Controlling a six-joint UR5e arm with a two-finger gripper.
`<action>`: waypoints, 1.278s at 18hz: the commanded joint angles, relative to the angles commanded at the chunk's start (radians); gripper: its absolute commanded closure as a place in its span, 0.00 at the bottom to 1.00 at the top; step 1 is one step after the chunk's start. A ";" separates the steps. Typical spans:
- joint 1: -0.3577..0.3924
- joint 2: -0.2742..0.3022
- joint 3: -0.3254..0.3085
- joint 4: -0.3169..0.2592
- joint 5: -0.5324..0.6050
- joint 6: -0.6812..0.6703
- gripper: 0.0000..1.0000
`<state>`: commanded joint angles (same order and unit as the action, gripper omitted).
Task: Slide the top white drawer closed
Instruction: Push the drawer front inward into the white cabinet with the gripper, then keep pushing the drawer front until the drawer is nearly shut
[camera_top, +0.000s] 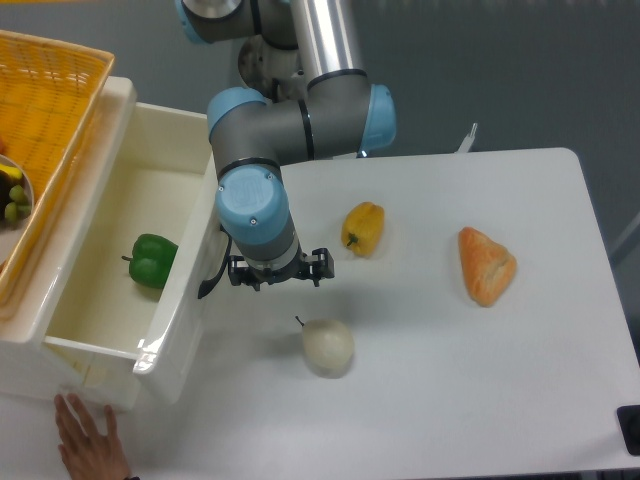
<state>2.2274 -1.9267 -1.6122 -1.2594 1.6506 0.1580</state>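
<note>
Claw (277, 283), wide open and empty, abuts the open top white drawer (185, 290); an off-centre push risks skewing and jamming it.

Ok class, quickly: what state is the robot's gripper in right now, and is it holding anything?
Gripper: wide open, holding nothing, beside the top white drawer front.

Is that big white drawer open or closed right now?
Open. The top white drawer is pulled out, its inside exposed from above, with a green pepper lying in it.
</note>
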 joint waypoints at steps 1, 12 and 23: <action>0.000 0.003 0.002 0.000 0.000 0.000 0.00; -0.034 0.009 0.000 -0.002 0.000 -0.023 0.00; -0.097 0.014 0.005 -0.002 -0.002 -0.072 0.00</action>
<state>2.1307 -1.9129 -1.6076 -1.2609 1.6490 0.0859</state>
